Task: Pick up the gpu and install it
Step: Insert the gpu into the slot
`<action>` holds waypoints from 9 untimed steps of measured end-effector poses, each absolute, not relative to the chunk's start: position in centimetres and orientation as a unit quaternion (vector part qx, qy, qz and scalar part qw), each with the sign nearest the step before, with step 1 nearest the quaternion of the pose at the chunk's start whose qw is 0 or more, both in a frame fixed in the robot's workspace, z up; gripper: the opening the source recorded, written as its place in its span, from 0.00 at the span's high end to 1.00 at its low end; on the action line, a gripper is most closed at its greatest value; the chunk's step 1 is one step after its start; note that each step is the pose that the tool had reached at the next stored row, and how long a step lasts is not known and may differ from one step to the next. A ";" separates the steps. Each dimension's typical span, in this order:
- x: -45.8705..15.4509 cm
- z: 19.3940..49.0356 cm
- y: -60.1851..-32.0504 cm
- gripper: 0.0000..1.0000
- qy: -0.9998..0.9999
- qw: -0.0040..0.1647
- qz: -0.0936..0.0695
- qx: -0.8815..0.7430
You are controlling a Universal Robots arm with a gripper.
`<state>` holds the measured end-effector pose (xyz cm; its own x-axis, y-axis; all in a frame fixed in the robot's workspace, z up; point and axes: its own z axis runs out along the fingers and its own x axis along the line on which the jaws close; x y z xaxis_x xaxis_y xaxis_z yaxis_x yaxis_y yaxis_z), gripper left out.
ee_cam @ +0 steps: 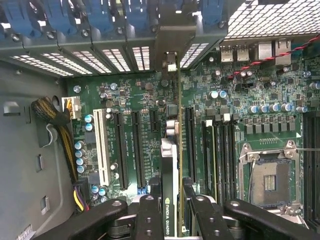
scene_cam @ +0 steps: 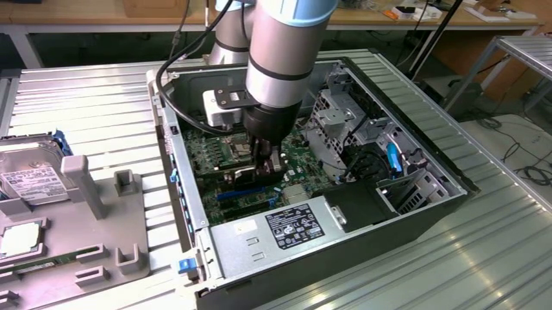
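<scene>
My gripper (scene_cam: 263, 158) reaches down into the open computer case (scene_cam: 431, 194), shut on the gpu (scene_cam: 245, 175). In the wrist view the gpu (ee_cam: 172, 150) stands edge-on between my black fingers (ee_cam: 150, 212), and my gripper (ee_cam: 172, 207) clamps the card's body. Its silver end bracket (ee_cam: 172, 42) sits up against the rear slot openings of the case. The card hangs over the green motherboard (ee_cam: 135, 100), in line with a long black expansion slot (ee_cam: 189, 145). Whether its edge is seated in the slot I cannot tell.
Other black slots (ee_cam: 121, 150) and a white slot (ee_cam: 102, 150) lie beside the card. Further along the board is the CPU socket (ee_cam: 270, 177), and a cable bundle (ee_cam: 55, 120) hangs by the case wall. Power supply (scene_cam: 276, 229), drive cage (scene_cam: 337, 123) and grey fixture (scene_cam: 95, 213) with a hard drive (scene_cam: 30, 177) surround the work.
</scene>
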<state>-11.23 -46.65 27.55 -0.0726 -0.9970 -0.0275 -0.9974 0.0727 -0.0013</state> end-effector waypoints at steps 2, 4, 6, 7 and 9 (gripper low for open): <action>-11.2 27.6 -46.7 0.73 0.732 0.007 0.011 -0.681; -11.2 27.6 -46.7 0.73 0.732 0.006 0.011 -0.681; -11.2 27.6 -46.7 0.73 0.732 0.007 0.012 -0.681; -11.2 27.5 -46.7 0.73 0.732 0.007 0.012 -0.681; -11.2 27.5 -46.7 0.73 0.732 0.008 0.013 -0.681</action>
